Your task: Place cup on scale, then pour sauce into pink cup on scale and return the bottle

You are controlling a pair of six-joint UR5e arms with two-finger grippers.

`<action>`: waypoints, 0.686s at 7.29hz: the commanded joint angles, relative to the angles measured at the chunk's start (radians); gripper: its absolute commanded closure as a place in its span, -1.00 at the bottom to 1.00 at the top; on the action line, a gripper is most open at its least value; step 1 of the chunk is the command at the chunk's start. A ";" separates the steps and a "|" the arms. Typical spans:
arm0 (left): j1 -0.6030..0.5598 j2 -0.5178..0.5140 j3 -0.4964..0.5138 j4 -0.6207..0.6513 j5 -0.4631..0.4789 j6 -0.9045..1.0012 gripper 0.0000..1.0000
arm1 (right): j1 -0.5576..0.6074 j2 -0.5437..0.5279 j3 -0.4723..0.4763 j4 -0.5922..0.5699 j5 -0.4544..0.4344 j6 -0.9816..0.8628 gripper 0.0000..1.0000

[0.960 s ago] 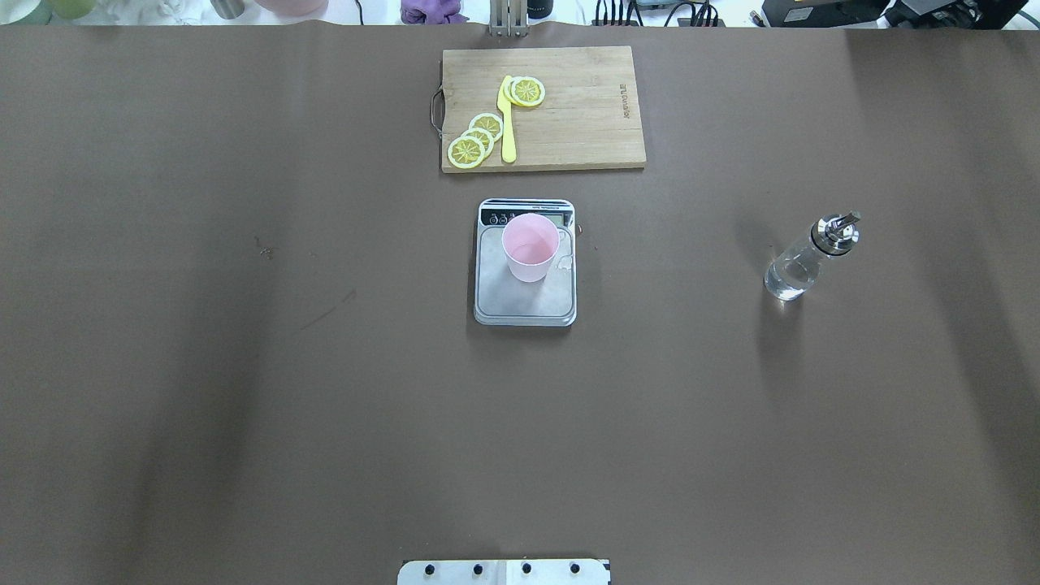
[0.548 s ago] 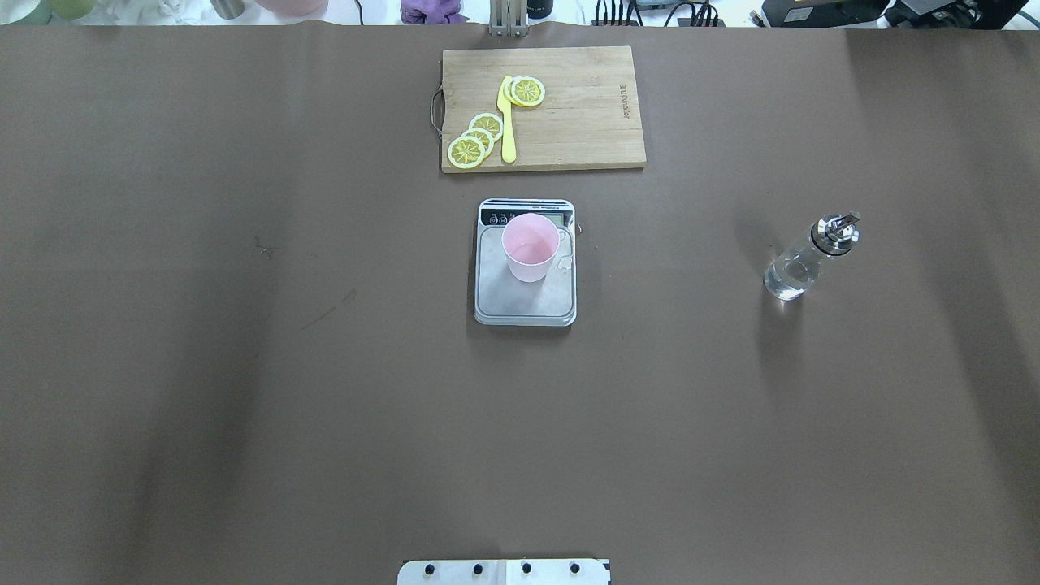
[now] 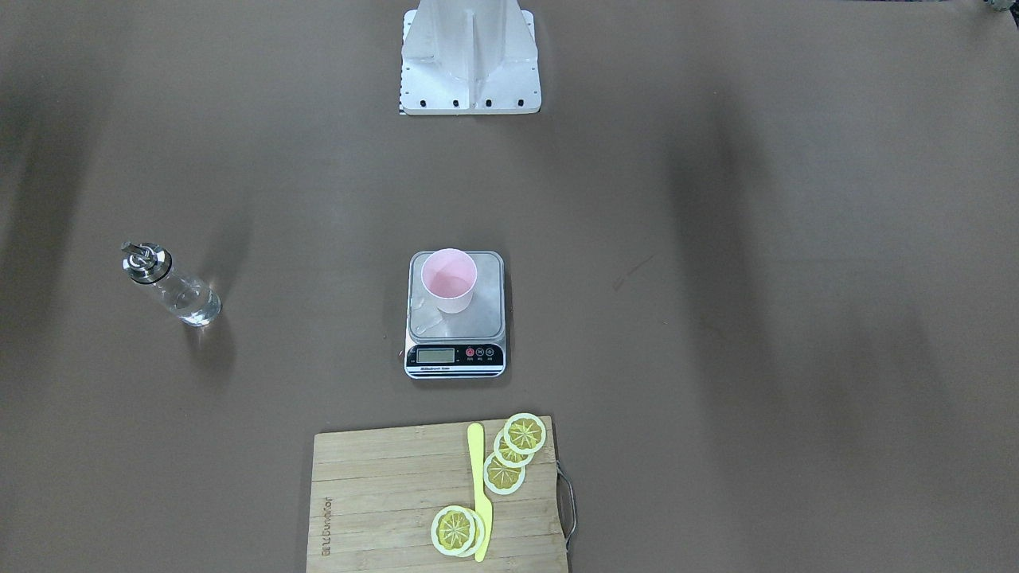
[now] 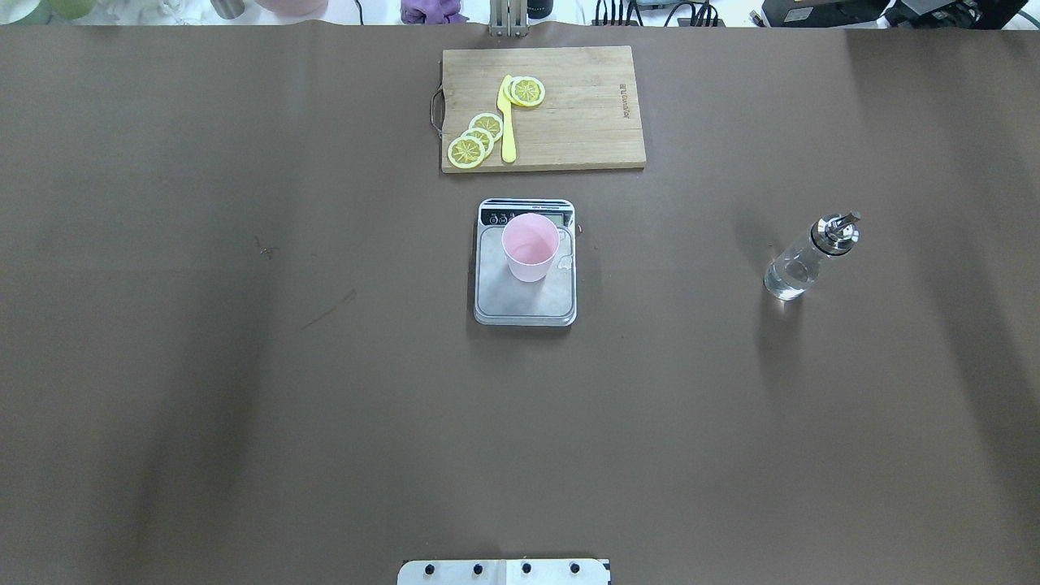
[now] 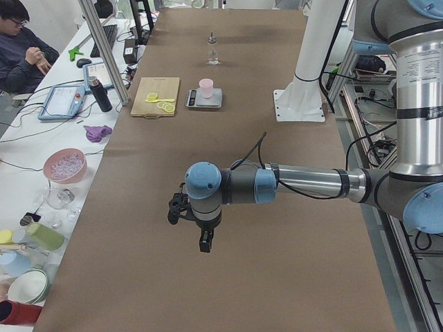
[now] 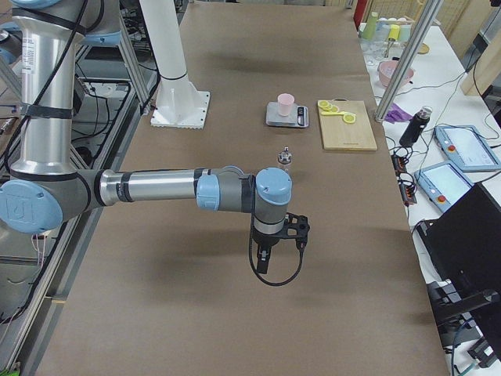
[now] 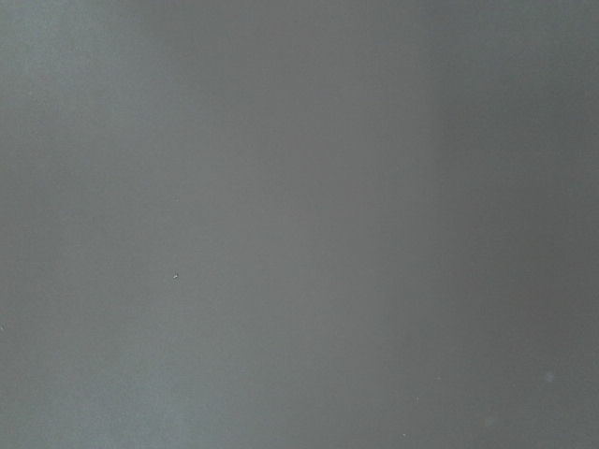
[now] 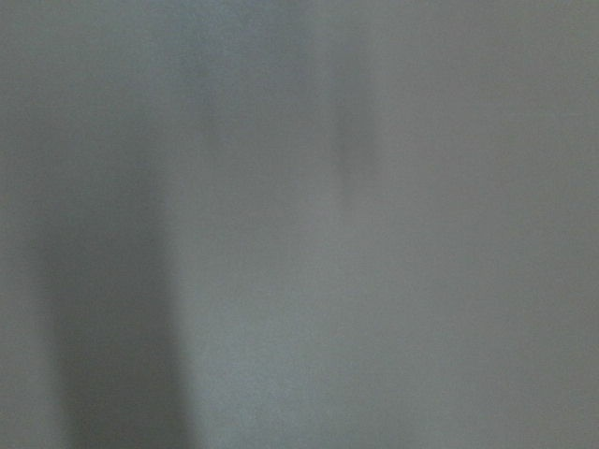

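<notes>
The pink cup (image 4: 530, 246) stands upright on the scale (image 4: 525, 305) at the table's middle; it also shows in the front view (image 3: 449, 280) on the scale's plate (image 3: 478, 314). The clear glass bottle (image 4: 803, 262) with its metal spout stands upright far to the right, with clear sauce inside; in the front view it (image 3: 171, 288) is on the left. My left gripper (image 5: 205, 243) shows only in the exterior left view and my right gripper (image 6: 263, 262) only in the exterior right view, both far from the objects. I cannot tell whether either is open or shut.
A wooden cutting board (image 4: 585, 122) with lemon slices (image 4: 475, 140) and a yellow knife (image 4: 507, 122) lies behind the scale. The robot base plate (image 4: 504, 572) is at the near edge. Both wrist views show only brown table.
</notes>
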 commanded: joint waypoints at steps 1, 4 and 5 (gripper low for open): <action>0.000 0.001 0.000 0.000 -0.005 0.001 -0.96 | -0.002 -0.001 0.008 -0.001 0.027 -0.036 -1.00; 0.000 0.001 0.000 0.002 -0.005 0.001 -0.96 | -0.002 -0.002 0.008 -0.001 0.052 -0.036 -1.00; 0.000 0.001 0.002 0.003 -0.006 0.001 -0.96 | -0.002 -0.002 0.008 -0.001 0.052 -0.036 -1.00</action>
